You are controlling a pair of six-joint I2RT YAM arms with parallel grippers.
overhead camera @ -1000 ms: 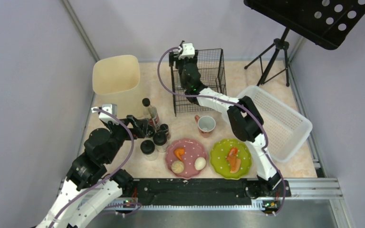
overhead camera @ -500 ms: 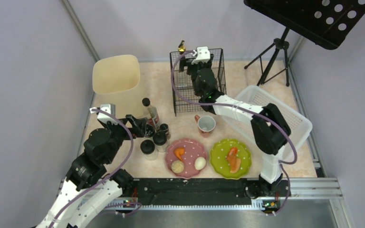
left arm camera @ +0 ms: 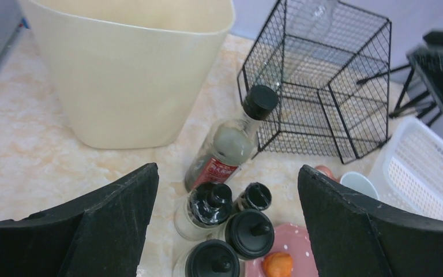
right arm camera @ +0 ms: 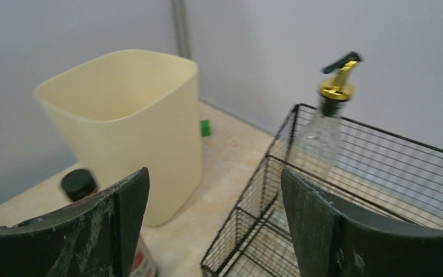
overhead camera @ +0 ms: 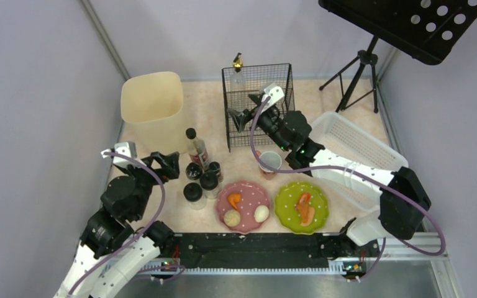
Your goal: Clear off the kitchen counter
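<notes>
- Lavender-grey walls close the cell on three sides; a black music stand (overhead camera: 404, 25) on a tripod occupies the far right corner.
- Kitchen counter (overhead camera: 211, 115): beige-pink marbled slab that fills the floor of the cell and lies beneath both arms.
- Far left on counter: cream bin (overhead camera: 152, 102), upright.
- Far centre: black wire basket (left arm camera: 317, 86), containing one clear pump bottle (overhead camera: 238, 69) with a gold collar, upright.
- Right: white plastic basket (overhead camera: 360, 158).
- Near centre: sauce bottle (overhead camera: 197, 148), four black-lidded jars (overhead camera: 208, 180), mug (overhead camera: 269, 162), pink plate (overhead camera: 243, 205) and green plate (overhead camera: 301, 206), both bearing food pieces.
- Left gripper (overhead camera: 169, 164): jaws spread wide, nothing held; it hovers above the counter just left of the jars, facing them and the sauce bottle.
- Right gripper (overhead camera: 239, 117): jaws spread wide, nothing held; it is raised above the counter at the wire basket's near-left side.
</notes>
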